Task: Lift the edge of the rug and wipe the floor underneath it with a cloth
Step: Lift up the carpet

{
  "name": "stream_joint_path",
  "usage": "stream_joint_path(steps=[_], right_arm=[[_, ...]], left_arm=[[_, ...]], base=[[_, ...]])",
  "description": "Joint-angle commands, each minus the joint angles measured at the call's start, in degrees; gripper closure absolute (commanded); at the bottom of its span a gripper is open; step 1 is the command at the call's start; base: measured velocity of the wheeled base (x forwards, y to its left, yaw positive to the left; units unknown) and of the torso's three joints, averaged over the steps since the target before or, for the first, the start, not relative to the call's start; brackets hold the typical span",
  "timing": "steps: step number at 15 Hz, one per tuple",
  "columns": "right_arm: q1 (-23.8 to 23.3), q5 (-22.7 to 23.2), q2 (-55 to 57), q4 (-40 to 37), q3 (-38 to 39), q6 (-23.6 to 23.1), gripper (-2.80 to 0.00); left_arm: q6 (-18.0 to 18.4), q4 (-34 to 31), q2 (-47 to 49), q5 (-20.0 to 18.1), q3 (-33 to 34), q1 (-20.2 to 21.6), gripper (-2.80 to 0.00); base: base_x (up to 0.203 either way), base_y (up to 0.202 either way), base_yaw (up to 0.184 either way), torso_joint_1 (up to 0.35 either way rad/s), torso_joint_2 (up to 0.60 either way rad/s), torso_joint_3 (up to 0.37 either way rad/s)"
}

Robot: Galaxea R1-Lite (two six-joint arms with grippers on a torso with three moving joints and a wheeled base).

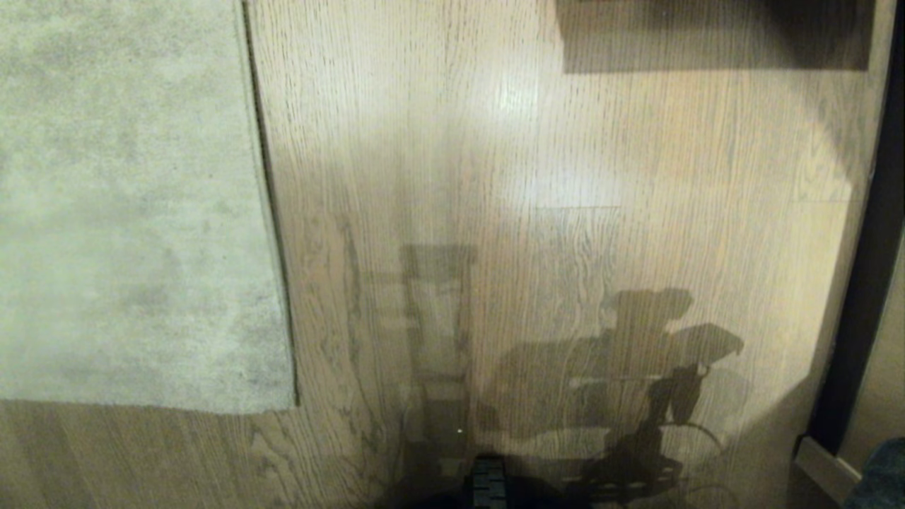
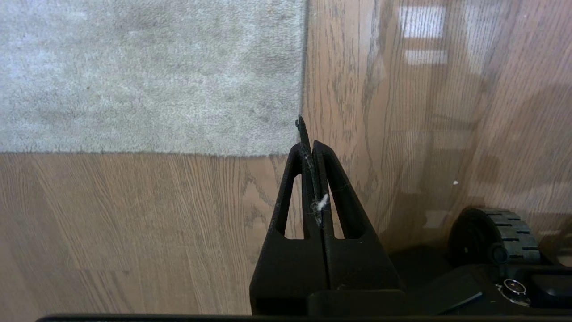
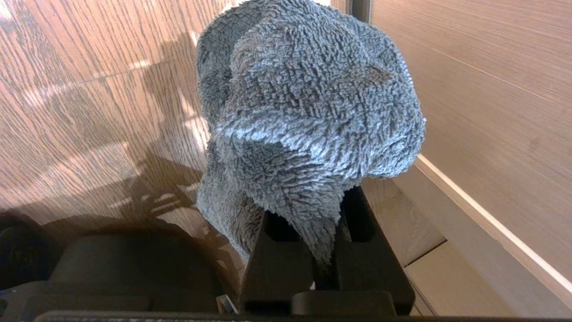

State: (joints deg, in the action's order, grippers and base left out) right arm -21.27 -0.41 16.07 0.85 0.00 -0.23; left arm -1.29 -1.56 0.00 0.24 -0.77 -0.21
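Note:
The pale grey-beige rug (image 1: 127, 212) lies flat at the left. Its straight rug edge (image 1: 269, 198) runs down to a corner (image 1: 291, 404) on the oak-look floor (image 1: 551, 212). Neither gripper shows in the head view; only shadows fall on the planks. In the left wrist view, my left gripper (image 2: 309, 145) is shut and empty, hanging above the floor just in front of the rug corner (image 2: 295, 150). My right gripper (image 3: 310, 210) is shut on the fluffy grey cloth (image 3: 308, 103). The cloth bunches over the fingers (image 3: 277, 264) and hides their tips.
A dark piece of furniture (image 1: 714, 35) casts shade at the far right. A dark upright strip (image 1: 866, 297) and a pale skirting board (image 3: 491, 223) bound the floor on the right. My base wheel (image 2: 496, 237) sits close below.

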Motion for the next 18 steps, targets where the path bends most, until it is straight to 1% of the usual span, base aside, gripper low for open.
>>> stream_joint_path(steps=[1, 3, 5, 8, 11, 16, 18], right_arm=[[0.35, -0.02, 0.16, 0.03, 0.00, -0.03, 0.00], [4.36, -0.02, 0.12, 0.03, 0.00, -0.03, 0.00], [9.59, -0.02, 0.18, 0.03, 0.00, -0.03, 0.00], [10.56, 0.06, 0.19, 0.03, 0.00, -0.03, 0.00], [16.24, 0.06, 0.18, 0.03, 0.00, -0.03, 0.00], [17.49, 0.02, -0.08, 0.03, 0.00, -0.03, 0.00], [22.31, 0.06, -1.34, 0.03, 0.00, -0.03, 0.00]], left_arm=[[-0.03, -0.02, 0.00, 0.02, -0.02, -0.04, 0.00], [-0.03, -0.02, 0.00, 0.09, -0.02, 0.03, 0.00], [-0.03, -0.02, 0.00, 0.02, -0.02, 0.03, 0.00], [-0.03, -0.02, 0.00, 0.02, -0.02, 0.03, 0.00], [-0.03, -0.02, 0.00, 0.02, -0.02, -0.05, 0.00], [-0.03, -0.02, 0.00, 0.02, -0.02, 0.03, 0.00], [-0.03, -0.02, 0.00, 0.02, -0.02, 0.03, 0.00]], base=[[0.000, 0.000, 0.000, 0.000, 0.00, 0.000], [0.000, 0.000, 0.000, 0.000, 0.00, 0.000], [0.000, 0.000, 0.000, 0.000, 0.00, 0.000], [0.000, 0.000, 0.000, 0.000, 0.00, 0.000], [0.000, 0.000, 0.000, 0.000, 0.00, 0.000], [0.000, 0.000, 0.000, 0.000, 0.00, 0.000], [0.000, 0.000, 0.000, 0.000, 0.00, 0.000]])
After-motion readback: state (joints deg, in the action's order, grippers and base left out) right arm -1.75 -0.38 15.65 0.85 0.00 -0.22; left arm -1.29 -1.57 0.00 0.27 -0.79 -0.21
